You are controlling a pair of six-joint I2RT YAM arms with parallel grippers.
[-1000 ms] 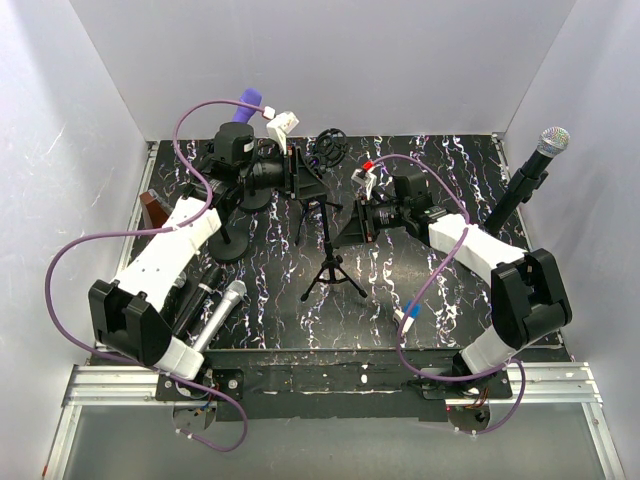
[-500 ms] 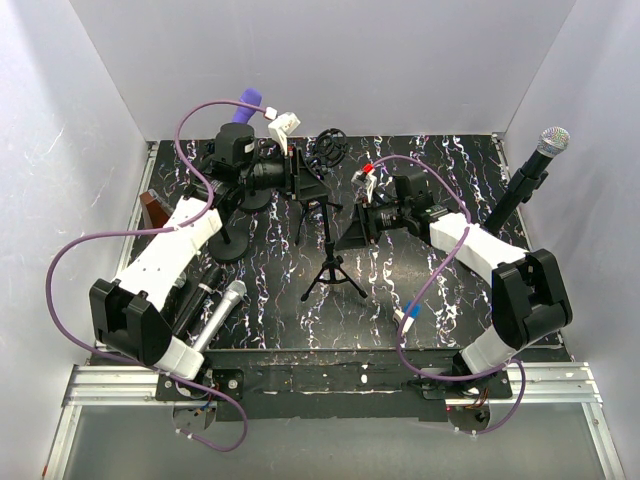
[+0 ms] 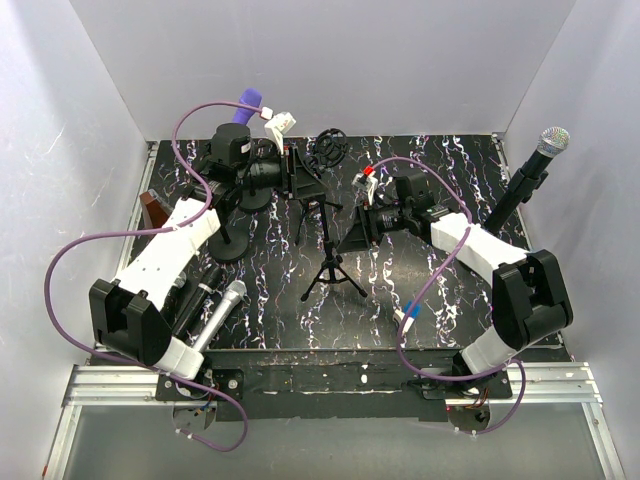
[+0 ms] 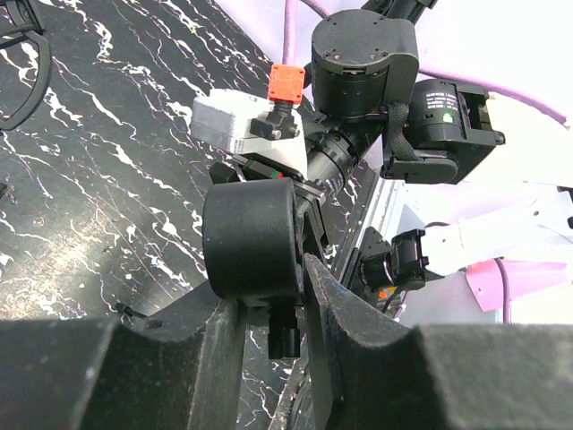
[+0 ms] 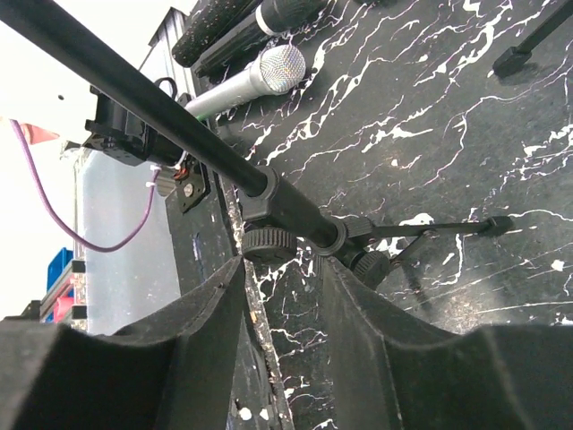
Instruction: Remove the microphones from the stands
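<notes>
At the top of the stand (image 3: 327, 245), our left gripper (image 4: 266, 269) is closed tight on the microphone (image 4: 251, 228), which we judge not yet lifted out. Our right gripper (image 5: 282, 266) stands half open around the stand, not pinching it.

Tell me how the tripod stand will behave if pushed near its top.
The tripod stand probably tips easily: tall, with short thin legs. Its slim pole looks rigid, so it should pivot rather than bend. Likely light: thin tubing.
</notes>
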